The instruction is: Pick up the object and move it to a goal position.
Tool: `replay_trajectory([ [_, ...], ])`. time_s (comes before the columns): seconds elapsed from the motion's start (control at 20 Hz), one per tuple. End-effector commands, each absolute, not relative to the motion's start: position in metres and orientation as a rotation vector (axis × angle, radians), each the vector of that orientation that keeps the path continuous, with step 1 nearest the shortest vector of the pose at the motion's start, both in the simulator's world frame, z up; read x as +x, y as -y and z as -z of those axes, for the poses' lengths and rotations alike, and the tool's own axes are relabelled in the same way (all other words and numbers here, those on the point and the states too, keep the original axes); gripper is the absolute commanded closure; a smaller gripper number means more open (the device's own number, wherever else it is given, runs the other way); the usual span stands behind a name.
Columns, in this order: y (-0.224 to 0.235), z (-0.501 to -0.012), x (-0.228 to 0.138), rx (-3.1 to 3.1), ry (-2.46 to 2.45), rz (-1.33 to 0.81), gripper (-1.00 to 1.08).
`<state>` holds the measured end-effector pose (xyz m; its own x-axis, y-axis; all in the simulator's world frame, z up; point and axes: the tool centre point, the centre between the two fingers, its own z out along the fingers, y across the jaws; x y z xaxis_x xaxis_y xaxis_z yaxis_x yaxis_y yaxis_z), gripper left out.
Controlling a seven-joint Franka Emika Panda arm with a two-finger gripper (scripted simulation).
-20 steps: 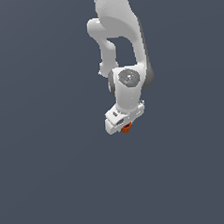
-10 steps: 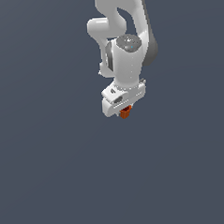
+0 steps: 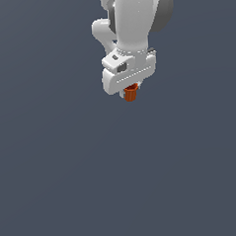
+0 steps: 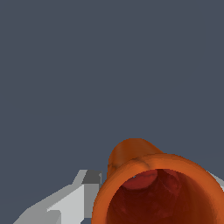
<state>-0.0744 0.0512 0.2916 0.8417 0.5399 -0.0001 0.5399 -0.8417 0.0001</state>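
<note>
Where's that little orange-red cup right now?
In the exterior view, the small orange-red tapered cup hangs just below the white end effector, near the top centre, with only plain grey background around it.

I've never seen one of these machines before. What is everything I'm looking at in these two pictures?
cup: one, orange-red, tapered with a rim at its wider end; it hangs below the white gripper in the exterior view, and in the wrist view its open mouth faces the camera.
background: one, plain dark grey-blue, behind everything in both views; no table edge or other thing shows.
gripper: one, white, at the lower end of the arm, closed on the cup; a grey-white finger shows beside the cup in the wrist view.
arm: one, white with darker grey joints, coming down from the top of the exterior view.
</note>
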Motion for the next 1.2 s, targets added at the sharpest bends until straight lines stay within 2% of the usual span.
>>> replay_trajectory([
  [0.0,-0.05,-0.32,-0.083,3.015,-0.884,0.0,1.08],
  [0.6,-0.045,-0.423,-0.112,3.016,-0.884,0.0,1.08],
  [1.15,-0.044,-0.455,-0.117,3.015,-0.882,0.0,1.08],
])
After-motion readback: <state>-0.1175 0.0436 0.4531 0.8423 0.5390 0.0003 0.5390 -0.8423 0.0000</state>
